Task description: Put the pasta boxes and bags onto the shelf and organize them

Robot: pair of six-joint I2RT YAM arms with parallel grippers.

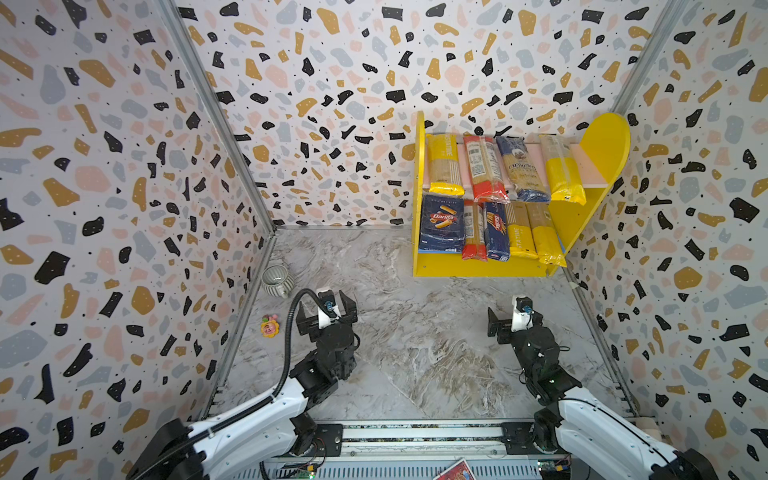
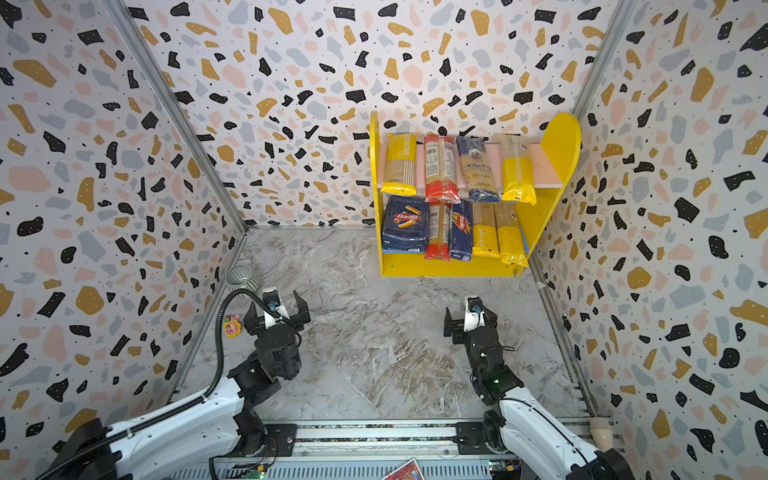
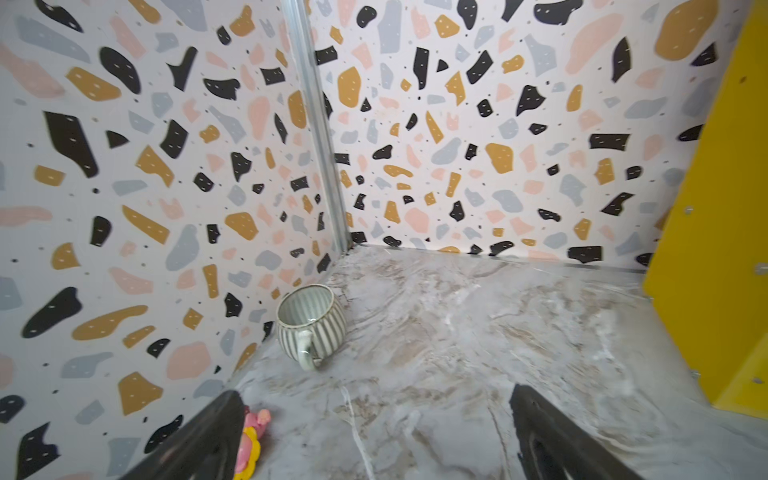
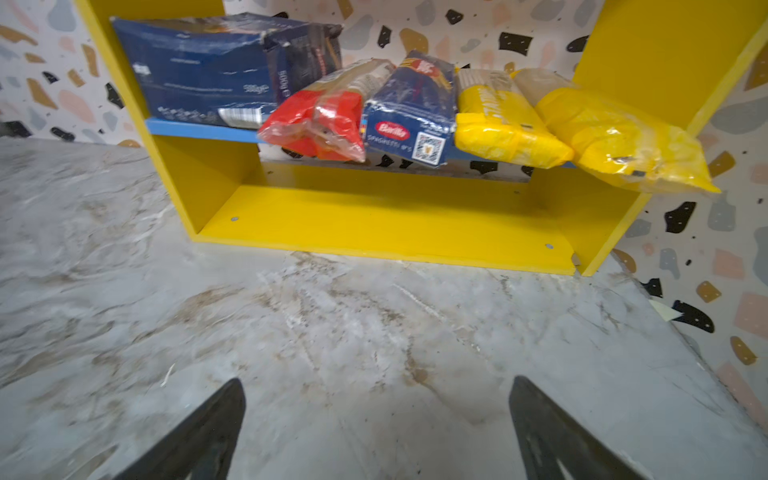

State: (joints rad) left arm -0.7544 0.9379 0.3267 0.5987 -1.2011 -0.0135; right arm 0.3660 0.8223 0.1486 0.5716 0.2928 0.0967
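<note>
shelf (image 1: 478, 268) fully stocked; left gripper (image 1: 323, 301), right gripper (image 1: 515, 314) wide, empty

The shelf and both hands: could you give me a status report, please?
Left hand open, empty. Right hand open, empty. Pasta boxes and bags all on the shelf. Mug and toy far left, not obstructing.

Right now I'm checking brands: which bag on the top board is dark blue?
The ankara bag, third from the left in both top views, between the red bag and a yellow bag; the other three are red or yellow.
</note>
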